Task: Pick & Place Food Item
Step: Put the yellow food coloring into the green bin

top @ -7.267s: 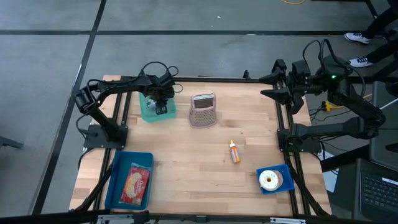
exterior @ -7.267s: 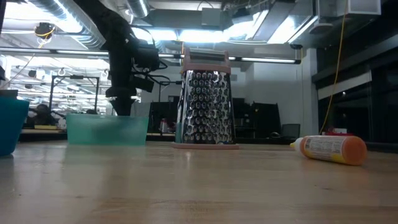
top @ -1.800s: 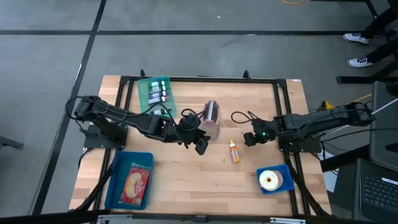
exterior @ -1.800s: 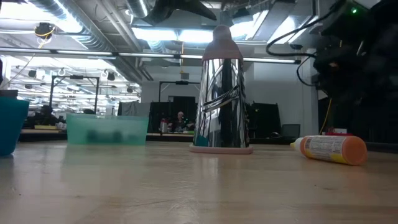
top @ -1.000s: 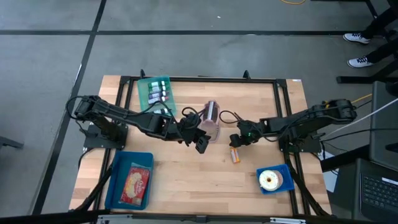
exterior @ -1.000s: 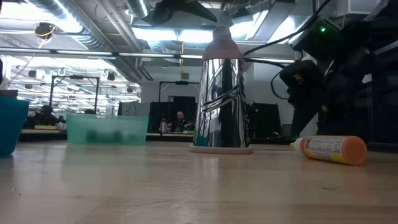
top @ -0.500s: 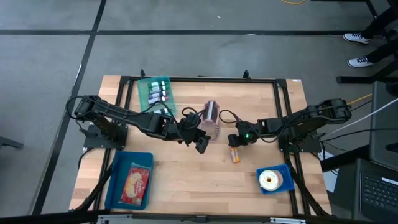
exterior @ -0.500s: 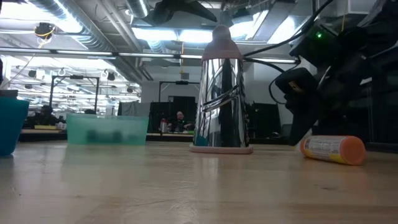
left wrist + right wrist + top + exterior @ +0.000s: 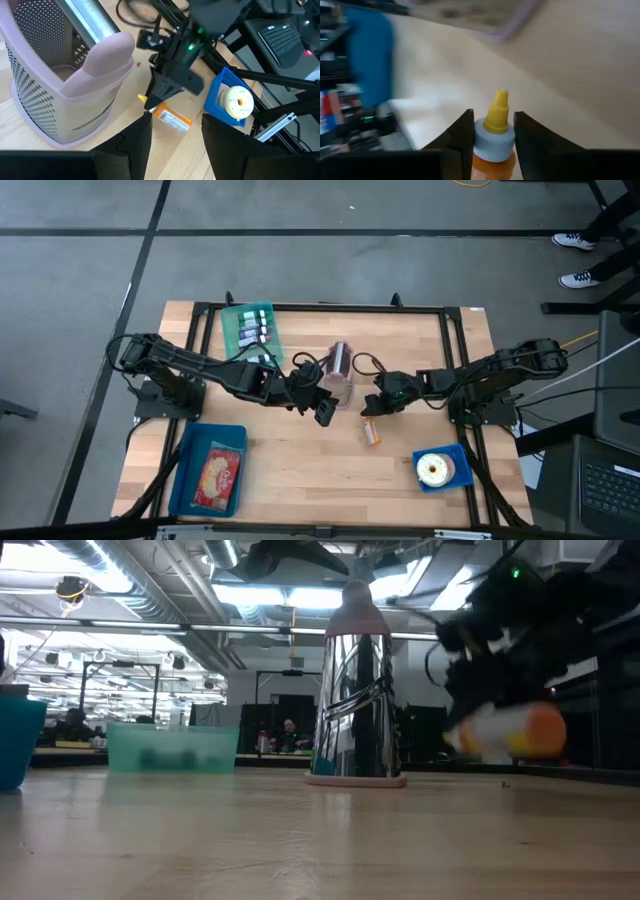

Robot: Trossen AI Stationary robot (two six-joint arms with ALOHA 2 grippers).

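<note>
Dark jointed arms, looping black cables

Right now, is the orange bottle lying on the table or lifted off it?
Lifted. In the low view the orange bottle hangs above the table, and the right gripper is shut on its capped end.

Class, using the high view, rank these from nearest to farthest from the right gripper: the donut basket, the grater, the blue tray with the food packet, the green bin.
1. Grater, just left of the right gripper.
2. Donut basket, at the table's front right.
3. Green bin, back left.
4. Blue tray, front left corner.
</note>
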